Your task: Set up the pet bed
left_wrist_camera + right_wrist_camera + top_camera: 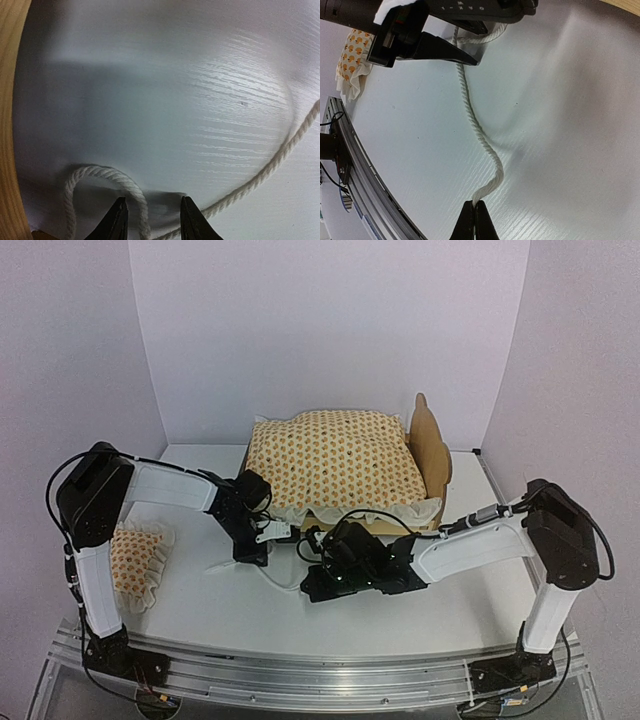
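Observation:
The pet bed (436, 502) stands at the back of the table, its scalloped headboard (428, 440) at the right. The cream orange-patterned cushion (335, 465) lies on it. A white tie cord (470, 105) runs over the table in front of the bed. My right gripper (475, 202) is shut on the cord's loose end. My left gripper (152, 198) rests on the table at the bed's front left corner (7, 125), jaws apart, and a loop of the cord (137, 197) passes between them without being pinched. From above, the left gripper (253, 552) and the right gripper (310, 588) sit close together.
The small matching ruffled pillow (135, 560) lies at the table's left, beside the left arm's base. A metal rail (320, 665) runs along the near table edge. White walls enclose the back and sides.

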